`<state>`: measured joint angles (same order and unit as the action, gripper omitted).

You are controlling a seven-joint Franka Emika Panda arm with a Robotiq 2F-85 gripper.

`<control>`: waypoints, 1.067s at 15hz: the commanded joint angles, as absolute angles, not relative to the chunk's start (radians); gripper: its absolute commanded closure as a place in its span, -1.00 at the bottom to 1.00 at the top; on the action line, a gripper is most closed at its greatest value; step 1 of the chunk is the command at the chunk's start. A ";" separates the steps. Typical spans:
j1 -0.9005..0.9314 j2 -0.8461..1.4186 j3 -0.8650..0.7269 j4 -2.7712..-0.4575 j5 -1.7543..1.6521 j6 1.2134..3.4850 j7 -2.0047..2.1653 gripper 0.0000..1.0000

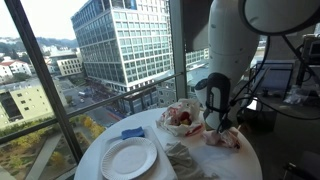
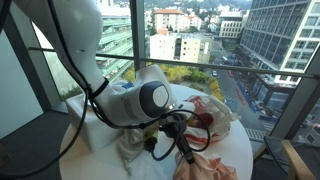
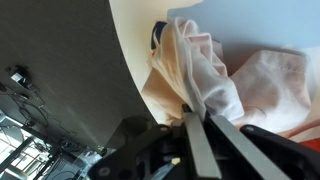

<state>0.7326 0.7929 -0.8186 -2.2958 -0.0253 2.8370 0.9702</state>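
Observation:
My gripper (image 3: 197, 115) is shut, its two fingers pressed together on a fold of a cream-white cloth (image 3: 200, 65). The cloth trails away from the fingertips over the round white table (image 3: 130, 40). In both exterior views the gripper (image 1: 216, 128) (image 2: 186, 152) points down near the table's edge, beside a pale pinkish cloth (image 1: 226, 139) (image 2: 208, 166). A red and white plastic bag lies just beyond it. A small blue object (image 3: 157, 35) shows behind the held cloth.
A white plate (image 1: 128, 157) sits at the table's near side, with the blue item (image 1: 133, 132) behind it and a grey crumpled cloth (image 1: 185, 160) beside it. Tall windows surround the table. A desk with monitors (image 1: 275, 75) stands behind the arm.

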 commanded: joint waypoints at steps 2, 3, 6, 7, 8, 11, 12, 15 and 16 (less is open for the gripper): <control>0.668 0.957 -0.826 -2.198 -0.041 2.849 0.992 0.35; 0.660 0.978 -0.830 -2.185 -0.036 2.848 0.994 0.31; 0.654 0.978 -0.832 -2.182 -0.030 2.850 0.988 -0.10; 0.675 0.978 -0.849 -2.187 -0.039 2.845 0.987 -0.28; 0.706 0.974 -0.880 -2.199 -0.050 2.838 0.989 -0.41; 0.802 0.948 -0.971 -2.234 -0.074 2.831 0.984 -0.86; 0.843 0.929 -1.004 -2.249 -0.077 2.831 0.978 -0.97; 0.910 0.771 -1.008 -2.309 -0.040 2.829 0.931 -1.00; 0.931 0.705 -0.991 -2.334 -0.034 2.826 0.917 -1.00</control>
<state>0.8631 0.8951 -0.9941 -2.2438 -0.0509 2.8347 0.9681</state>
